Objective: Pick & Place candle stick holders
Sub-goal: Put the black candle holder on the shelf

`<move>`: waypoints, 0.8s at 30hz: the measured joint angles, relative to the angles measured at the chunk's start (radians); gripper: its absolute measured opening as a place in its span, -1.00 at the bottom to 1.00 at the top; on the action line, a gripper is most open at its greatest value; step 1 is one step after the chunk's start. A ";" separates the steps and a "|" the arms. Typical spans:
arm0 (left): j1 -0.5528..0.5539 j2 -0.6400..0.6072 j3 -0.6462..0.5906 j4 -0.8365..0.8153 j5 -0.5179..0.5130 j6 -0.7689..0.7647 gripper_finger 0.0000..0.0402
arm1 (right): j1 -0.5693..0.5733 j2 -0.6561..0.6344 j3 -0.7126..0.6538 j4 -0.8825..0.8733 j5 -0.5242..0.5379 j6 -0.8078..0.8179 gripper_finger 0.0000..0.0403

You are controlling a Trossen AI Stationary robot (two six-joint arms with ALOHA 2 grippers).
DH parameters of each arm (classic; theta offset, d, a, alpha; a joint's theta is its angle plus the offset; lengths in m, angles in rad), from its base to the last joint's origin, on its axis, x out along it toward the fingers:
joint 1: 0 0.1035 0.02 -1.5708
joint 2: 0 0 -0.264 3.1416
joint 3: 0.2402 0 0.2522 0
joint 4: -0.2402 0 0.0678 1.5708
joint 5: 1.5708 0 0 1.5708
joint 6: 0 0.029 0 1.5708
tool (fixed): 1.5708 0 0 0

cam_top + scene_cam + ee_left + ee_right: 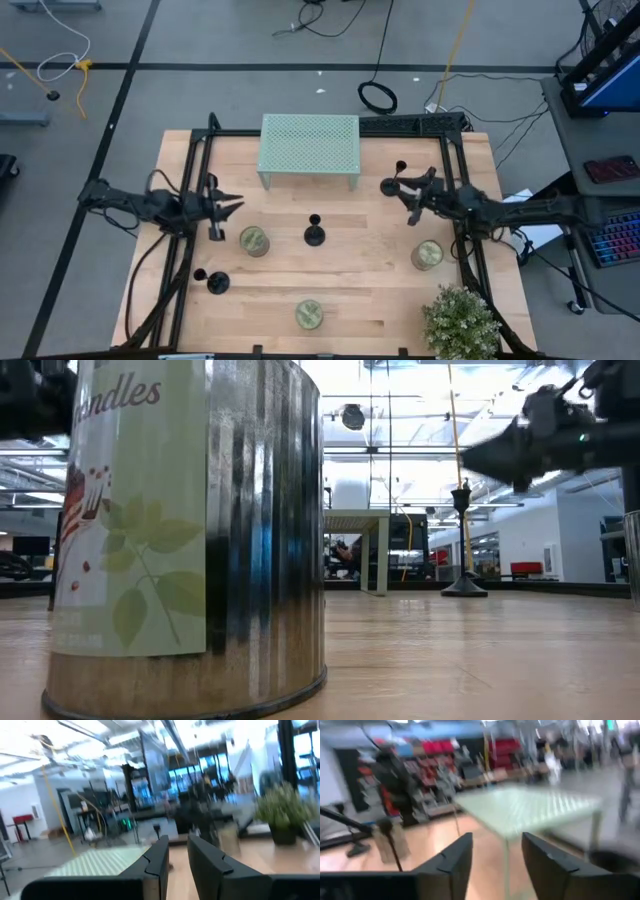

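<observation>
Low view, tin [190,530] label reads "…andles", leaf print

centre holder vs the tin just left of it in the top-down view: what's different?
The holder is matte black; the tin is greenish-gold. The holder is a thin stem on a small disc base; the tin is a squat, wider cylinder. The tin sits close to the left gripper; the holder stands farther from it, mid-table. Both rest upright on the table, ungripped.
</observation>
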 joint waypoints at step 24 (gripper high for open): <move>0.058 0.000 0.012 -0.043 0.001 -0.091 -0.62 | -0.194 0.200 0.000 -0.123 0.196 0.090 0.00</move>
